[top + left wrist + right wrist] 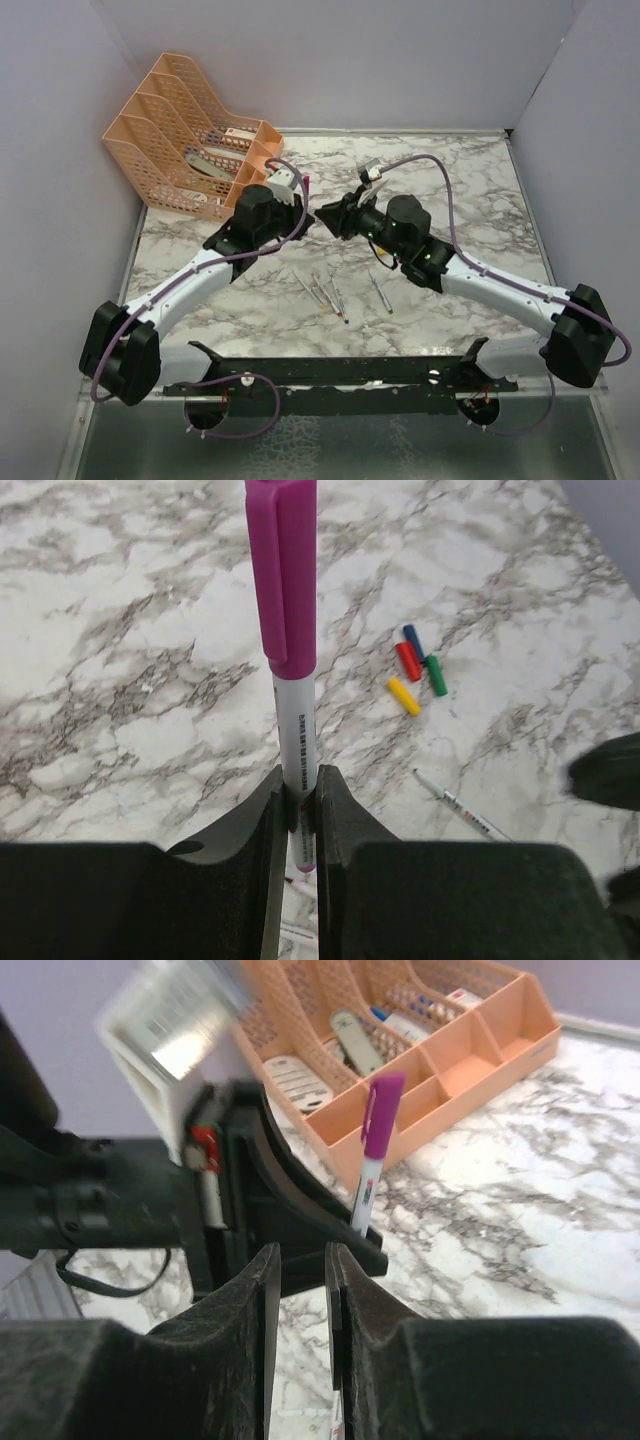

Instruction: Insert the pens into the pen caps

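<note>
My left gripper (298, 780) is shut on a pale pen (297, 730) and holds it upright above the table. A purple cap (284, 580) sits on the pen's far end. The same pen (366, 1188) and purple cap (380, 1115) show in the right wrist view. My right gripper (298, 1260) is open a little and empty, facing the left gripper from close by. Yellow (404, 696), red (408, 661), blue (414, 640) and green (437, 675) caps lie together on the marble. Several uncapped pens (322, 290) lie in front of both grippers (298, 197) (326, 215).
Orange file trays (190, 140) with pale objects inside stand at the back left, close behind the left gripper, and also show in the right wrist view (450, 1050). One loose pen (465, 806) lies near the caps. Purple cables loop over both arms. Grey walls enclose the table.
</note>
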Tool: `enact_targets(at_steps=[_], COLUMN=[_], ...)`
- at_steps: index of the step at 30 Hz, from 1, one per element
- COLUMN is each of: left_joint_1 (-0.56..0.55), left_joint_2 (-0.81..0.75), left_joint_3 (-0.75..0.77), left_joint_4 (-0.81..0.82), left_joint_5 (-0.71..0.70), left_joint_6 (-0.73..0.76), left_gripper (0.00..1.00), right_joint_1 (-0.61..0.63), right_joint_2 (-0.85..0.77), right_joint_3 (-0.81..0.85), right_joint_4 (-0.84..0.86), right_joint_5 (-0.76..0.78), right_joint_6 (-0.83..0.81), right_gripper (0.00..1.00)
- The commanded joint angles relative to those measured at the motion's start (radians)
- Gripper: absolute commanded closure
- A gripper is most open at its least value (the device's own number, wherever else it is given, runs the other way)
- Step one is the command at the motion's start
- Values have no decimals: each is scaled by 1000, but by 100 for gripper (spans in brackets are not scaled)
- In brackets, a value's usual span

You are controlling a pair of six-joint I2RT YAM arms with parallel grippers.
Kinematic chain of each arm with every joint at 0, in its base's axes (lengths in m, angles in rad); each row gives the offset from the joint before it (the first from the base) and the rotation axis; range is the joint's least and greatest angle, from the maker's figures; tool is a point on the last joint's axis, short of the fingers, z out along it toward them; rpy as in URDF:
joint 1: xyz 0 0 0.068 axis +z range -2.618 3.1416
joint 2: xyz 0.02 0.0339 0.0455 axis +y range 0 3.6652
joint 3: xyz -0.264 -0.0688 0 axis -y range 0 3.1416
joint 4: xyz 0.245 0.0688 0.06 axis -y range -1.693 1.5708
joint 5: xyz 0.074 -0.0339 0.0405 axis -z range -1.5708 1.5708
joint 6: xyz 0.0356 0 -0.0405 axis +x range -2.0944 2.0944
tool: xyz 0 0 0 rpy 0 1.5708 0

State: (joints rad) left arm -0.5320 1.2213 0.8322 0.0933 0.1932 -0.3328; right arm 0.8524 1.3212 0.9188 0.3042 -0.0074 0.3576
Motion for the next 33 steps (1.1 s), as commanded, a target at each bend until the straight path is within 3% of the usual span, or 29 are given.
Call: enact_targets(at_steps=[1, 9, 17, 33], left_joint_1=[10, 44, 67, 79], left_joint_2=[99, 368, 574, 691], left_joint_3=[54, 223, 358, 394], left_joint_4=[-120, -265, -370, -411], left_joint_5=[-97, -58, -19, 23], left_joint_6=[-19, -19, -34, -59], left_gripper=[100, 100, 100, 94], right_joint_1=[-1, -1, -1, -1], right_joint_2=[-77, -121, -141, -142], right_joint_3=[51, 60, 39, 15], right_joint_4=[-56, -164, -207, -223], right_joint_5=[131, 333, 370, 363], right_joint_6=[-61, -76, -59, -25], right_gripper=[75, 76, 75, 75])
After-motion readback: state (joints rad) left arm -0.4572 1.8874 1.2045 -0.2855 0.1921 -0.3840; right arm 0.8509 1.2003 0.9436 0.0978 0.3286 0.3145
